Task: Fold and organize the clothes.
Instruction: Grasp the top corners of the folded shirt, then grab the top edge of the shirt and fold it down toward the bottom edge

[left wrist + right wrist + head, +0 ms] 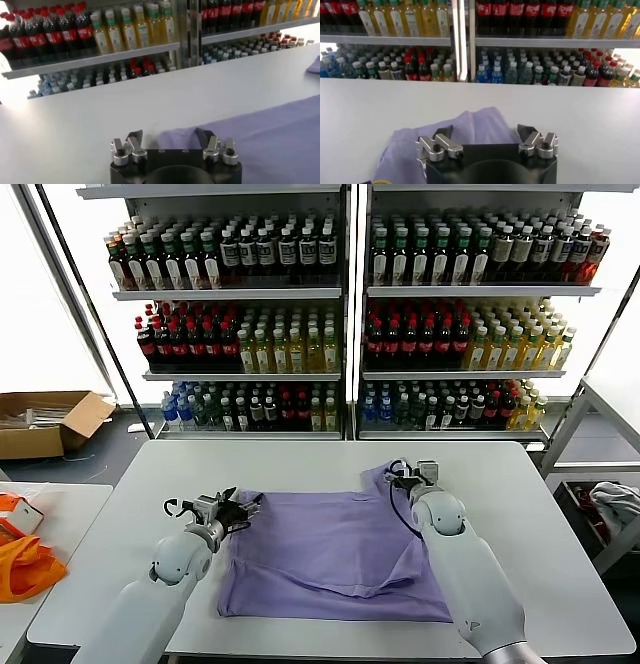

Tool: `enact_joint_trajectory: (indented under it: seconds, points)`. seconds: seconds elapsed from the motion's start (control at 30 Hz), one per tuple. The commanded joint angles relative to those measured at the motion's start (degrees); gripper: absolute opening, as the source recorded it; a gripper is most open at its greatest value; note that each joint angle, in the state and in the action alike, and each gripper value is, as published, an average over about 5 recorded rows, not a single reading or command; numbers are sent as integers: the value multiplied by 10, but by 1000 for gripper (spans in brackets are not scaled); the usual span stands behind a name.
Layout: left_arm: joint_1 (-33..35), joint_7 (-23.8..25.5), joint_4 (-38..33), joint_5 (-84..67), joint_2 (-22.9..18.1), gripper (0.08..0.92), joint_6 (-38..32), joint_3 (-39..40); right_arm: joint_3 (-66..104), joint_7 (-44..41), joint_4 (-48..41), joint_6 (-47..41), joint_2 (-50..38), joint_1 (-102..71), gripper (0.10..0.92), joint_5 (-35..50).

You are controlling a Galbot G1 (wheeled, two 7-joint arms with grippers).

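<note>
Looking down: I see a purple T-shirt lying spread out on the white surface in front of me.
T-shirt: it lies mostly flat, with one sleeve sticking up at the far right corner. I cannot see any print on it from here.
Left pincer: it sits low at the T-shirt's left edge, near the far left corner. In the left wrist view the left pincer has its fingers apart, with a bit of purple cloth lying between them. I cannot tell if the fingers touch the cloth.
Right pincer: it is at the far right corner, right by the raised sleeve. In the right wrist view the right pincer has its fingers apart too, and the bumpy purple cloth lies between and beyond them.
Behind the surface: tall shelves full of drink bottles.
Off to my left: a brown box on the floor and an orange bag on a side table.
Off to my right: a pale cloth on a low rack.
</note>
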Motion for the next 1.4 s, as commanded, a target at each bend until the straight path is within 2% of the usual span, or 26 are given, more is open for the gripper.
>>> enact_joint_trajectory:
  seconds: [0.03, 0.53, 0.67, 0.93, 1.4]
  points:
    - [12, 2, -14, -1, 2, 542, 3, 4, 3, 4, 4, -4, 1, -10, 670, 1]
    - [19, 0, -20, 22, -2, 121, -29, 0, -1, -7, 40, 4, -5, -37, 237, -21]
    - [21, -5, -26, 41, -2, 87, -46, -2, 8, -8, 58, 12, -4, -42, 134, -22]
    - [40, -31, -60, 52, -12, 87, -74, -23, 16, -7, 128, 37, -12, -59, 113, -47]
    - [130, -15, -147, 71, -4, 87, -82, -56, 54, 22, 334, 14, -24, -175, 113, -40]
